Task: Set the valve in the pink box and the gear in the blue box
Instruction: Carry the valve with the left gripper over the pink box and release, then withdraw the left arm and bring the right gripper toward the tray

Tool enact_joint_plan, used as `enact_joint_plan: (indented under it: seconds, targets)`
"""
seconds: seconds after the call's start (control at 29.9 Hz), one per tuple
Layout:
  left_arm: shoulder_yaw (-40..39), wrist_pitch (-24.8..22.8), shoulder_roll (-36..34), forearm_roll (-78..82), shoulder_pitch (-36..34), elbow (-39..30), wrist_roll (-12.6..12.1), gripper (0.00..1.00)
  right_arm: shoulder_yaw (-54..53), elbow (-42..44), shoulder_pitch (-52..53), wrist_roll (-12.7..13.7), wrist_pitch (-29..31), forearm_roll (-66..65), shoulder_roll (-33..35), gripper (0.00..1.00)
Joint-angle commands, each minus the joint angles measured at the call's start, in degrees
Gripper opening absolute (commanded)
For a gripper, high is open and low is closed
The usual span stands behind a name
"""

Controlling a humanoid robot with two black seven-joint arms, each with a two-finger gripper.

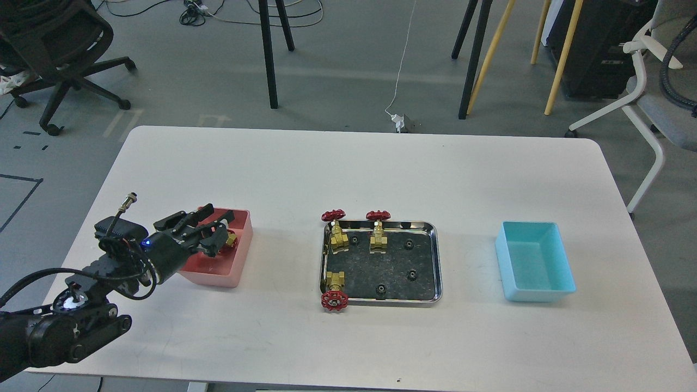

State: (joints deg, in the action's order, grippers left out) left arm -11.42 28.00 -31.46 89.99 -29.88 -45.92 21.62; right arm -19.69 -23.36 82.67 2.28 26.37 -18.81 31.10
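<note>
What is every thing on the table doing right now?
Left claw: over the pink box, open or shut unclear.
Pink box: upright, a valve at the claw tips inside.
Steel tray: flat, holds three valves and gears.
Back valves: red wheels over the far rim.
Front valve: wheel over the near rim.
Gears: lying flat, scattered.
Blue box: upright, empty.
</note>
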Motion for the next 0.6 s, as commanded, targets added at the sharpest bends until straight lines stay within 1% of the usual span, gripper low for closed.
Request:
enact_joint_plan:
  seconds: [0.0,0.17,0.3,0.33,0.4,0.53,0.57]
  targets:
    - [-1.6,0.0,0.0,-2.8,-1.2,-0.7,-0.1,0.92,-0.1,0.0,0.0,0.1,-0.4,0.0,-0.3,0.99]
    - [-2.4,0.0,-0.4,-4.3,-4.3,-0.8,0.0,0.94,0.1,0.0,0.0,0.1,-0.5,0.0,-0.9,0.99]
    - [-7.8,0.0,-1.1,-12.6,-8.9,-2.1,0.0,0.94,0.8,-2.5,-1.2,0.0,1.5,-0.1,-0.9,0.99]
    - [-9.6,-2.1,-1.9,-15.7,-10.4,-2.4,0.0,0.95,1.7,-4.1,-1.7,-0.1,1.6,-0.2,-0.9,0.99]
    - [-13.0,-11.8,-3.9,-21.8,-14.4,-2.4,-0.1,0.95,4.8,-8.5,-2.3,-0.7,1.6,-0.7,-0.7,0.99]
    - [-18.5,-33.4,-6.3,-37.4,-23.4,-0.6,-0.8,0.95,11.9,-18.0,-2.6,-4.0,1.6,-7.8,-0.1,0.99]
    - [-19.0,-37.9,-7.3,-40.9,-25.7,0.6,-1.2,0.95,13.3,-20.0,-2.8,-5.0,1.6,-9.9,-0.1,0.99]
